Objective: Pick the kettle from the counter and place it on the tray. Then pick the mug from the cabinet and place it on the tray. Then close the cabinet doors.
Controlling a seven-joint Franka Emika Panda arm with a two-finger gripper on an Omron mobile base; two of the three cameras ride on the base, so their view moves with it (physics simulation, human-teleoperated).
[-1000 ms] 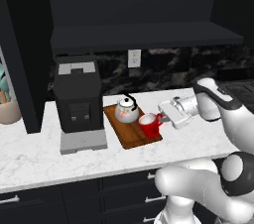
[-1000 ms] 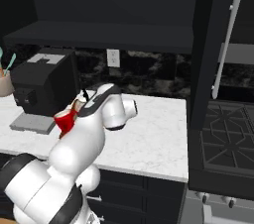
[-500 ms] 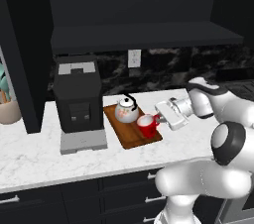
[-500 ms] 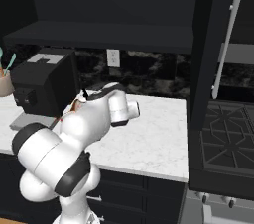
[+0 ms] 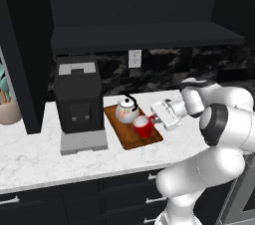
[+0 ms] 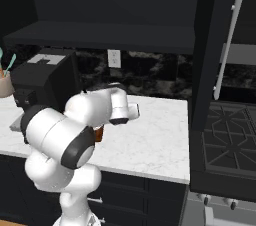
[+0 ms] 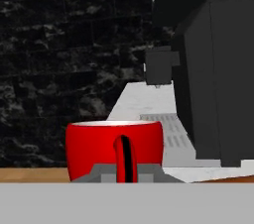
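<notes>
My gripper (image 5: 155,117) pinches the red mug (image 5: 145,126) by its handle, jaws squeezed almost together. The mug sits over the wooden tray (image 5: 133,139), just beside the white kettle (image 5: 127,110). I think the mug is small, light, hard and a bit slippery. It could break, so I should let go gently.

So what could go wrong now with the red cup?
The pincer is shut on the mug, which sits very near the kettle on the tray. Three worries:
1. Swinging sideways could bump the kettle.
2. Pulling back before opening could tip the mug or drag it off the tray's edge.
3. The cabinet door stands open beside the arm, so a wide swing might hit it.
</notes>
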